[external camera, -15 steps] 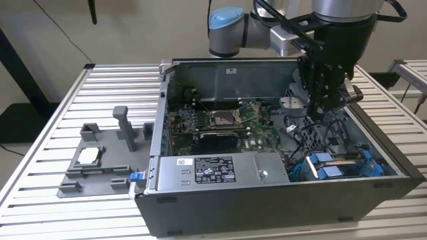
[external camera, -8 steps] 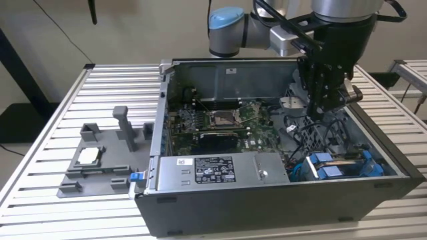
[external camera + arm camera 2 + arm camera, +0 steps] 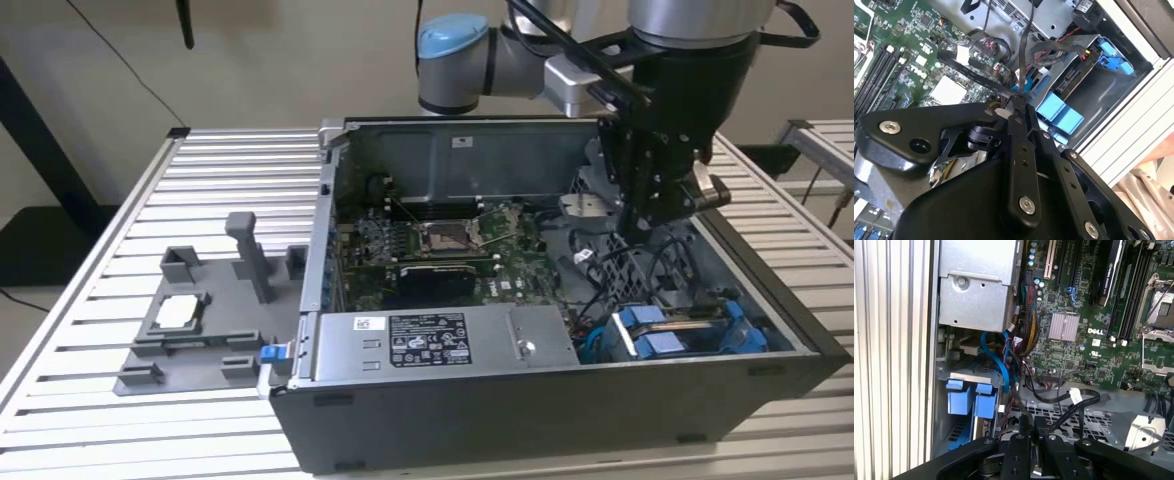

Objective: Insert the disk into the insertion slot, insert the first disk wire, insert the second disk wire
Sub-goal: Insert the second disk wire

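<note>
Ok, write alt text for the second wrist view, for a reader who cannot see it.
The gripper pinches a black wire inside an open computer case. Just beyond it the disk, in its blue carrier, sits in a metal bay, with the green motherboard alongside.

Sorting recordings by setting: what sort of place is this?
Likely a robotics lab bench: an open computer case on a slatted metal table, a grey fixture beside it, and the gripper pinching a wire inside.
</note>
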Action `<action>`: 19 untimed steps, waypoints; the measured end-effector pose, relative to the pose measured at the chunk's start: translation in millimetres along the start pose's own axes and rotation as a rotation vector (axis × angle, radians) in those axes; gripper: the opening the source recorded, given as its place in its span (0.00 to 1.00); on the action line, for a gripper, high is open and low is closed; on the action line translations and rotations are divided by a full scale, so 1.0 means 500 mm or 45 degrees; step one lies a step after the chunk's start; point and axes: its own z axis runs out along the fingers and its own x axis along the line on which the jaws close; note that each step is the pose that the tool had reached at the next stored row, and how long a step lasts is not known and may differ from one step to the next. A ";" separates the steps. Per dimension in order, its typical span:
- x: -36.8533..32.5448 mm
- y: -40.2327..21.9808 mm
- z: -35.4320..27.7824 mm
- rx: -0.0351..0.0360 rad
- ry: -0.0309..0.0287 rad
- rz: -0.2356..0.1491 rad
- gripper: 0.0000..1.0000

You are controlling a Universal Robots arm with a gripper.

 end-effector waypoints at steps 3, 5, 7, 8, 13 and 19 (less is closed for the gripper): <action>0.004 -0.010 0.003 -0.0003 -0.0001 0.000 0.16; 0.006 -0.017 0.006 -0.0012 -0.0004 0.000 0.16; 0.009 -0.027 0.009 -0.0054 0.0002 0.000 0.16; 0.010 -0.033 0.011 -0.0087 0.0003 0.000 0.16; 0.018 -0.052 0.019 -0.0220 0.0019 -0.001 0.16; 0.031 -0.059 0.025 -0.0282 0.0021 0.000 0.16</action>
